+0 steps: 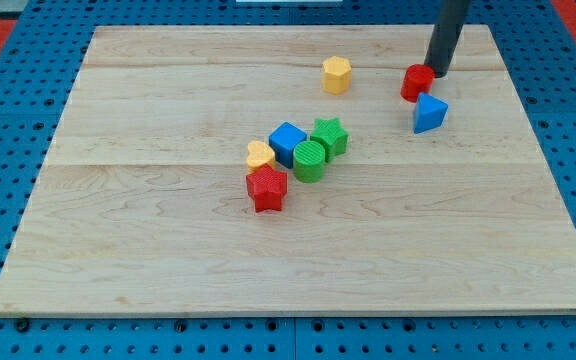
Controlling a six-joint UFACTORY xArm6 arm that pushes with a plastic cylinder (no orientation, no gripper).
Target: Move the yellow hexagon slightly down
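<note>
Wooden board (168,270) carries a central cluster: blue cube (288,142), green star (329,135), green cylinder (309,160), yellow block (260,155), red star (266,188). Upper right: red block (417,83), blue block (429,113).

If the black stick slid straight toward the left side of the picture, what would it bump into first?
My tip sits right beside the small red block, so it would bump that first. The yellow hexagon lies farther along the same line, though depth is hard to judge.

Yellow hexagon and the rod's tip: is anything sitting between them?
Camera view: the red block sits between the yellow hexagon and my tip. The red block touches the tip's left.
</note>
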